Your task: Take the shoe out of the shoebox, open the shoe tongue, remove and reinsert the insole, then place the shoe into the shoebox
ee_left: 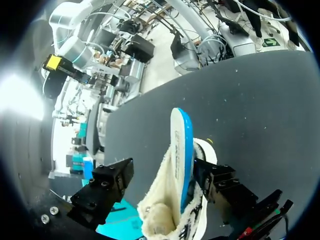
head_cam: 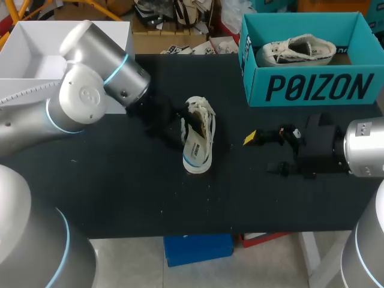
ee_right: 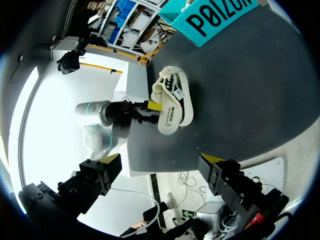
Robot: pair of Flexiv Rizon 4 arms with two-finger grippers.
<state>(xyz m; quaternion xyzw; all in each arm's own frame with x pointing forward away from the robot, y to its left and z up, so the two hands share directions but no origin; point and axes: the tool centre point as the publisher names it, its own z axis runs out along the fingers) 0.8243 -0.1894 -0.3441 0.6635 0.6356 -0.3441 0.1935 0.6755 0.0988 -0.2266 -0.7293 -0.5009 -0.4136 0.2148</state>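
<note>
A cream lace-up shoe stands upright on the black table, its white insole with a blue edge sticking out of the opening. My left gripper is at the shoe's opening side. In the left wrist view the shoe sits between the spread fingers of my left gripper; one finger is against it and the other stands apart, so the gripper is open. My right gripper hovers open to the right of the shoe. From the right wrist the shoe lies well ahead of my right gripper.
The teal shoebox stands at the back right with a second cream shoe inside. A white open box sits at the back left, behind my left arm. Bare black tabletop runs along the front edge.
</note>
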